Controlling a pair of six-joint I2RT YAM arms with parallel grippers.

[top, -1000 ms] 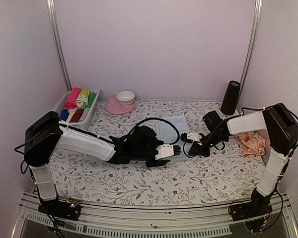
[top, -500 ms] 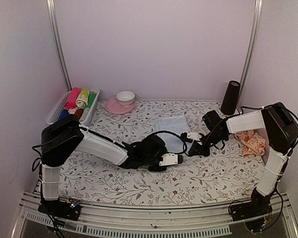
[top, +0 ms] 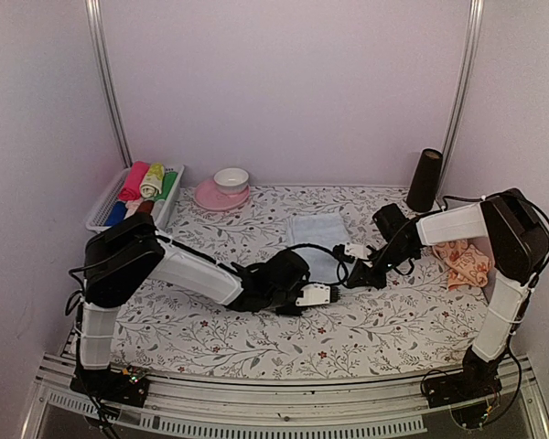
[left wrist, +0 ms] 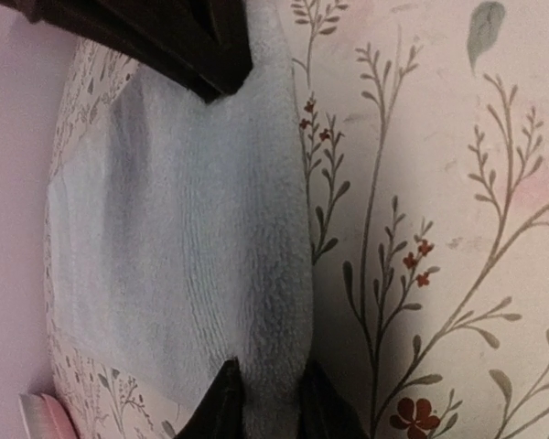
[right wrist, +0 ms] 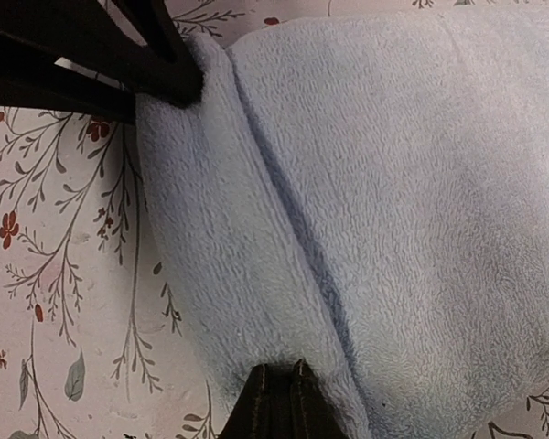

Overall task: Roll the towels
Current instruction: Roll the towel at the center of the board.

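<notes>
A pale blue towel [top: 317, 230] lies flat mid-table on the floral sheet, its near edge turned over into a thick fold [left wrist: 274, 229]. My left gripper [top: 322, 283] is at one end of that fold. In the left wrist view the gripper [left wrist: 268, 380] has its dark fingertips [left wrist: 227, 389] pressed on either side of the roll. At the other end, my right gripper [top: 349, 271] is shut on the towel's folded edge [right wrist: 220, 229], as the right wrist view shows [right wrist: 279, 370]. A peach-orange printed towel [top: 465, 263] lies crumpled at the far right.
A white tray [top: 108, 198] of rolled coloured cloths stands at the back left. Beside it is a pink plate [top: 207, 198] carrying a white bowl [top: 231, 177]. A dark cylinder [top: 425, 180] stands at the back right. Metal posts rise at both back corners.
My left arm swung in toward the blue towel's near edge and its jaws narrowed onto the fold. The right arm barely moved.
</notes>
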